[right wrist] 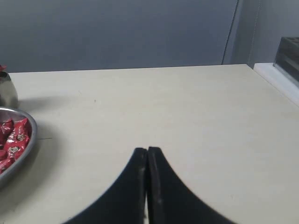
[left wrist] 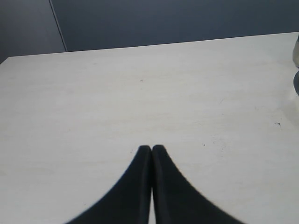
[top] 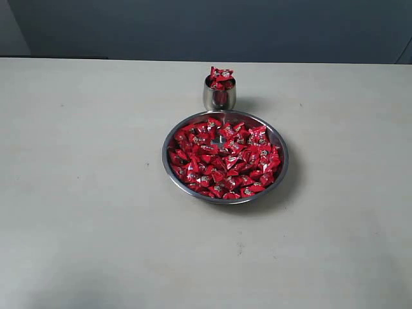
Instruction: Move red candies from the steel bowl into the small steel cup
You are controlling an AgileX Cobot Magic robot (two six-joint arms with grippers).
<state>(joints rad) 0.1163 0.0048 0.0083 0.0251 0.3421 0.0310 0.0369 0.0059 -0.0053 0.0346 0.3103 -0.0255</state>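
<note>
Right pincer point(right wrist: 147, 150) is pressed together with nothing in it, same for the left pincer point(left wrist: 152, 148), both over the tabletop point(top: 84, 193). Steel bowl point(top: 225, 200) full of red candies point(top: 225, 158) sits mid-tabletop, well apart from either pincer, only its edge peeking into the right wrist view. Small steel cup point(top: 219, 96) stands just beside the bowl at its 12 o'clock, heaped with candies.

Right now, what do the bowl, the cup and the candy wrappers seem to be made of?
Steel bowl: polished metal, its rim mirrors light. Small steel cup: same shiny metal, reflecting red. Red candies: probably foil wrappers, glossy and crinkled.
</note>
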